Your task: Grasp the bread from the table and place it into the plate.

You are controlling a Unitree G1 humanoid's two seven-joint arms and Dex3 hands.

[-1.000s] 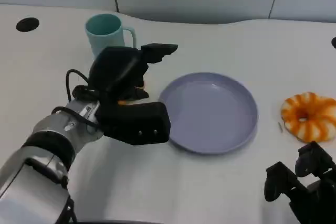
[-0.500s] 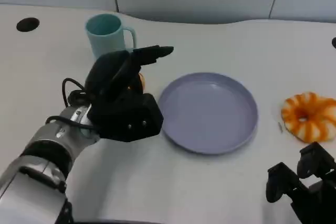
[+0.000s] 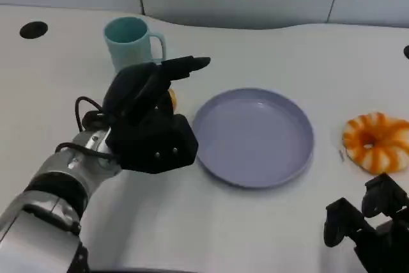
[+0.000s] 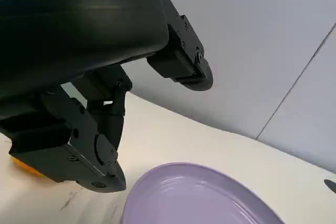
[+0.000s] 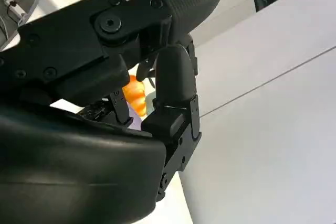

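Observation:
A ring-shaped bread [image 3: 376,142] with orange and white stripes lies on the table to the right of the lilac plate [image 3: 255,137]. The plate holds nothing. My left hand [image 3: 150,123] hovers at the plate's left edge, fingers apart and one stretched out to the right, with nothing between them. A small orange thing [image 3: 171,99] peeks out from under it; in the left wrist view the orange thing [image 4: 23,166] lies below the thumb, beside the plate [image 4: 210,195]. My right hand [image 3: 367,228] hovers at the front right, just in front of the bread, fingers apart and holding nothing. The right wrist view shows a bit of the bread [image 5: 134,95] past its fingers.
A pale teal mug [image 3: 131,39] stands behind my left hand. A round black hole [image 3: 33,29] sits in the table at the far left. A grey wall runs behind the table's curved back edge.
My left hand has drawn back a little to the left, away from the plate's rim, uncovering more of the rim. The bread, plate and right hand have kept their places.

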